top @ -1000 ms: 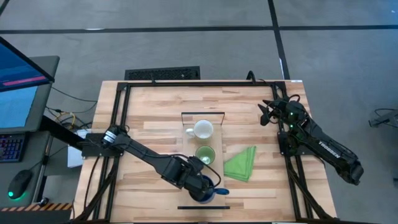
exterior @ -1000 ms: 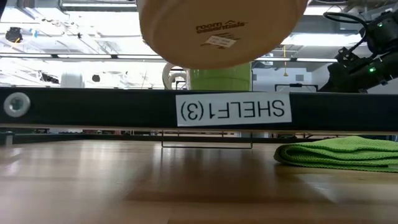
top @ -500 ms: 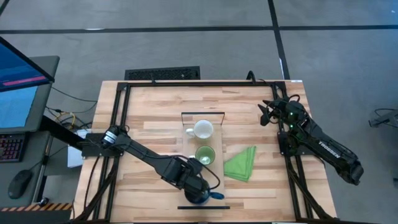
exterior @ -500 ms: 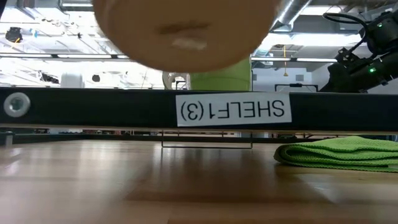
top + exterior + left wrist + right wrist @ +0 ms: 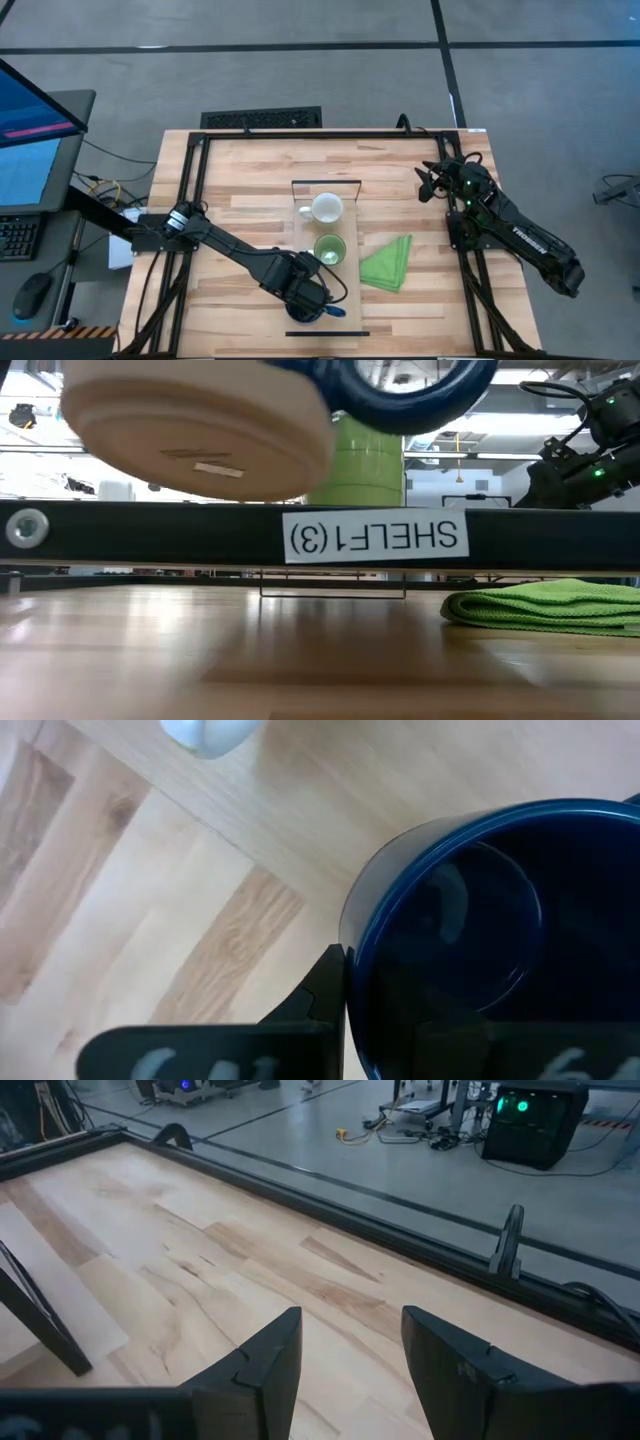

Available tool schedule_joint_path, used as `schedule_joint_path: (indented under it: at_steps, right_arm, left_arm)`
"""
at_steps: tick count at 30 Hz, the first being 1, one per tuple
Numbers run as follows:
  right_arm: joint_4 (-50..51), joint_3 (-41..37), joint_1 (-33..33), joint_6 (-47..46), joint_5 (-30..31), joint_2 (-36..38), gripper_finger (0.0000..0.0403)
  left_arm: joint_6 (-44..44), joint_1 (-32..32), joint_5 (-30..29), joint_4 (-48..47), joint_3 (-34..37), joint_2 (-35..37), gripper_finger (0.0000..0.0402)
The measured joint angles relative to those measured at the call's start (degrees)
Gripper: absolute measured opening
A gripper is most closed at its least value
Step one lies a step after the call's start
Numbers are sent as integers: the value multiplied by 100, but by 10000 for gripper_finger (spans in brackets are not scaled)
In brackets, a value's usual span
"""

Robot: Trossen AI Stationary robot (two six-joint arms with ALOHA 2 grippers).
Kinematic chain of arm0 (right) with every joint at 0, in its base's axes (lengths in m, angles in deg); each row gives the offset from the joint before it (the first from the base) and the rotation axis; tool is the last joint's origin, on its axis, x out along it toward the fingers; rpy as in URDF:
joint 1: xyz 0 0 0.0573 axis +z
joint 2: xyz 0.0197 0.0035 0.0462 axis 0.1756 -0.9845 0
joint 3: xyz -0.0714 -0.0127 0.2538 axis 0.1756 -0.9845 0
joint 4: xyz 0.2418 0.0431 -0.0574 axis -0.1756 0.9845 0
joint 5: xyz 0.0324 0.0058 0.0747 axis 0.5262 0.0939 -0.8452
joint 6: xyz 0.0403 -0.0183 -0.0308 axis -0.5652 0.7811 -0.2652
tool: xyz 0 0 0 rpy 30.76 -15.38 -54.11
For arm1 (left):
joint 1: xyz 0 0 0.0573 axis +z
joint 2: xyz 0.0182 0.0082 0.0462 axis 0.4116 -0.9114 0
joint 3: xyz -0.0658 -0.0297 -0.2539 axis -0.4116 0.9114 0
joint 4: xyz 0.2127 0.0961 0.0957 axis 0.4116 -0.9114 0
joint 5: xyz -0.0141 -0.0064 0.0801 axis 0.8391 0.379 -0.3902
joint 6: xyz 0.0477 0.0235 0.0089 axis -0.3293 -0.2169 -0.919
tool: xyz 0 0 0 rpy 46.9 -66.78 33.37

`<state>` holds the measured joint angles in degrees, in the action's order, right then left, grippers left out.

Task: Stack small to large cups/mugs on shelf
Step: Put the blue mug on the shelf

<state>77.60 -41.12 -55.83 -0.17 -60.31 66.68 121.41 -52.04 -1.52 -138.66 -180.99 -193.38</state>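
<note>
Left gripper (image 5: 312,303) holds dark blue mug (image 5: 470,930) tilted, handle rightward.

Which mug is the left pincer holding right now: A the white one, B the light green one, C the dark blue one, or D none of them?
C: the left pincer is shut on the dark blue mug, held above the near end of the shelf, while the white mug and green mug sit on the shelf.

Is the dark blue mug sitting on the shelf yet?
No, the low view shows the dark blue mug tilted in the air above the shelf, its tan base showing.
</note>
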Motion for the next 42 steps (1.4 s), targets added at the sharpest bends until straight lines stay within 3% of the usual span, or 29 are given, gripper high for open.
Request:
schedule_joint_path:
  at_steps: [14, 35, 42]
  right_arm:
    - [2, 0, -2, -91, 0, 0, 196]
    - [20, 2, 0, -94, 1, 0, 194]
    - [22, 2, -2, -94, 4, 0, 196]
  left_arm:
    - [-921, 190, -140, -559, 0, 3, 9]
    - [-3472, 364, -1, -666, -14, 12, 9]
    - [-4284, 419, -149, -781, -389, 27, 9]
